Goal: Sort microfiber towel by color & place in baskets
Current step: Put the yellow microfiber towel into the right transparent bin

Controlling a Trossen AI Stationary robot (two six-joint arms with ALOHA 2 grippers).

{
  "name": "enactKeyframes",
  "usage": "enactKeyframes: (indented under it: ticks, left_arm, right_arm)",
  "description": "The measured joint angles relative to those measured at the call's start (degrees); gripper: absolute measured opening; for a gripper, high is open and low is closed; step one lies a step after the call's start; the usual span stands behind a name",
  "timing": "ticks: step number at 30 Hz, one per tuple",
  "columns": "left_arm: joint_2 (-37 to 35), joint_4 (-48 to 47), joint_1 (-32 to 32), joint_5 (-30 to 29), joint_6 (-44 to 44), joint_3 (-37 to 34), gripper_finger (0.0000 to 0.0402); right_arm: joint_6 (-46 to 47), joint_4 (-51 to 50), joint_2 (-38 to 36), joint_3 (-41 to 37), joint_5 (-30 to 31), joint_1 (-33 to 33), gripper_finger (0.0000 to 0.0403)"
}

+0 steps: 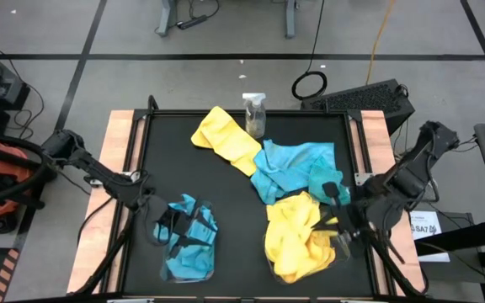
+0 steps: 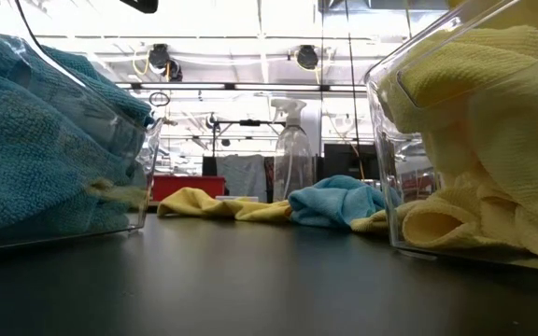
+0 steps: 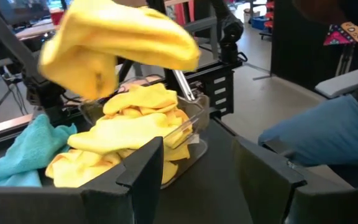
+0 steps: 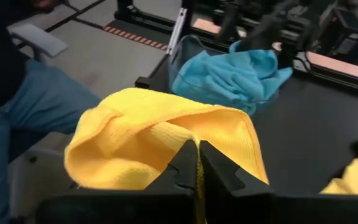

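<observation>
**Yellow cloth held over its tub, release pending**

The right gripper [image 4: 197,163] has its two dark fingers pinched tight on a bright yellow microfiber towel [image 4: 160,140], which drapes in a soft fold around the fingertips. In the high view this gripper [image 1: 333,220] sits at the lower right of the frame, over the clear plastic tub of yellow cloths [image 1: 337,263]. From the left wrist view the held cloth [image 3: 117,43] hangs at upper left, above the pile of yellow cloths already in that tub [image 3: 194,118].

The step in hand looks like depositing a yellow cloth. Next the right gripper should open above the tub so the cloth falls inside, not over the rim.

The left gripper [image 1: 165,225] waits at lower left of the high view, fingers partly apart and empty, at the clear tub of turquoise cloths [image 1: 199,271].

Still unsorted in the middle of the black table [image 1: 167,160]: a yellow cloth [image 1: 224,139], turquoise cloths [image 1: 293,168], and behind them a clear spray bottle [image 1: 255,114].
</observation>
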Motion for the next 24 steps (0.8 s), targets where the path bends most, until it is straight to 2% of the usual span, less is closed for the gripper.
enactKeyframes:
  ticks: [6, 11, 18, 24]
  left_arm:
    - [0.00, -0.01, 1.50, 0.01, -0.34, 0.00, 0.0196]
    - [0.00, -0.01, 2.15, 0.01, -0.35, 0.00, 0.0196]
    - [0.00, -0.01, 2.48, 0.01, -0.33, 0.00, 0.0196]
    - [0.00, -0.01, 2.46, 0.01, -0.37, 0.00, 0.0196]
  right_arm:
    - [1.65, 0.04, 3.45, 0.00, 0.88, 1.93, 0.0000]
    - [6.57, -4.32, 6.46, 0.00, 3.22, 2.28, 0.0000]
    - [15.41, -10.53, 11.70, -0.04, 3.01, 2.26, 0.0000]
    - [18.65, -9.47, 16.59, -0.04, 0.67, 2.26, 0.0000]
